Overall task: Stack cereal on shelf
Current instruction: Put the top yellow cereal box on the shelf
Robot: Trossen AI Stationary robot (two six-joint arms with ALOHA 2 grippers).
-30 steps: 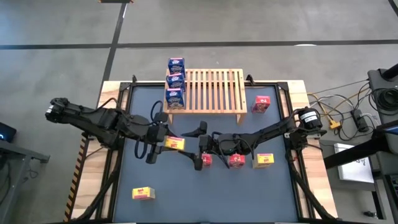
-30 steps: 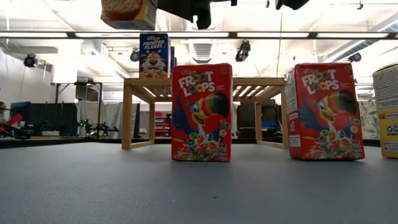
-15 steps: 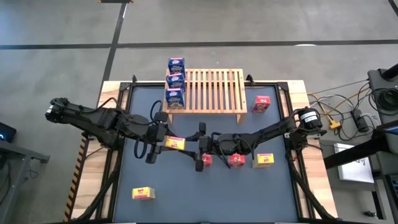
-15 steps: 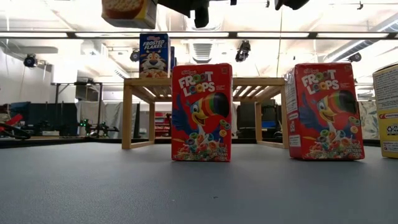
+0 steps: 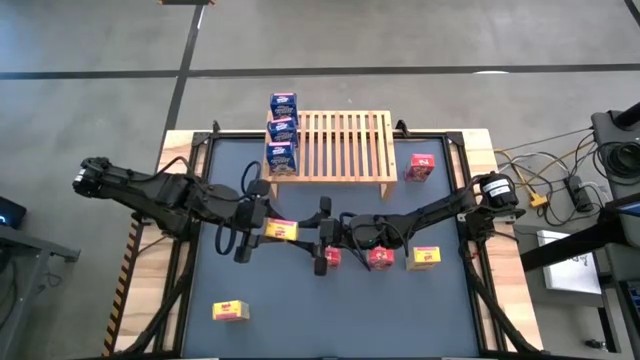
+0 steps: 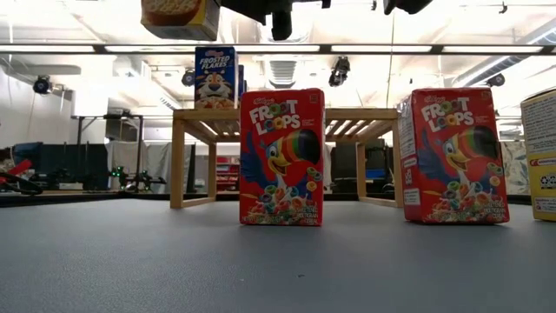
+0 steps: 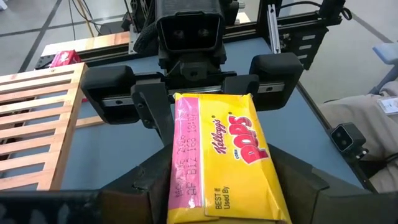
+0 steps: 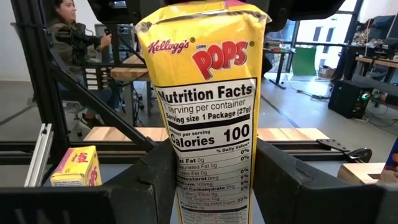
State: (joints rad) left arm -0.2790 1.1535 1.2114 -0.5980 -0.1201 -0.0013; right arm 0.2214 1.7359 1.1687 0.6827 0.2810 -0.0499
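Because the job is to fill the shelf (image 5: pixel 335 148), five boxes wait on the counter (image 5: pixel 300 310) and three are up there already. Farthest from the shelf, at the front of the counter, one yellow Corn Pops box (image 5: pixel 231 311) lies alone. Closer to the shelf, two red Froot Loops boxes (image 5: pixel 331 257) (image 5: pixel 379 259) stand side by side, with another yellow Corn Pops box (image 5: pixel 423 258) just beside them.

Above those, in front of the shelf, a third Corn Pops box (image 7: pixel 217 143) hangs in the air. The left gripper (image 7: pixel 224 180) has its fingers (image 7: pixel 155 180) clenched on one end of it. The right gripper (image 8: pixel 214 174) faces it and has its fingers (image 8: pixel 155 174) pressed on the other end. It looks like the two arms are passing the box from one to the other, maybe so it can be set down standing up.

On the shelf, three blue Frosted Flakes boxes (image 5: pixel 281 130) stand in a row at its left end. That leaves most of the slats bare for the rest. One more red Froot Loops box (image 5: pixel 421 167) sits on the counter just beside the right end of the shelf.
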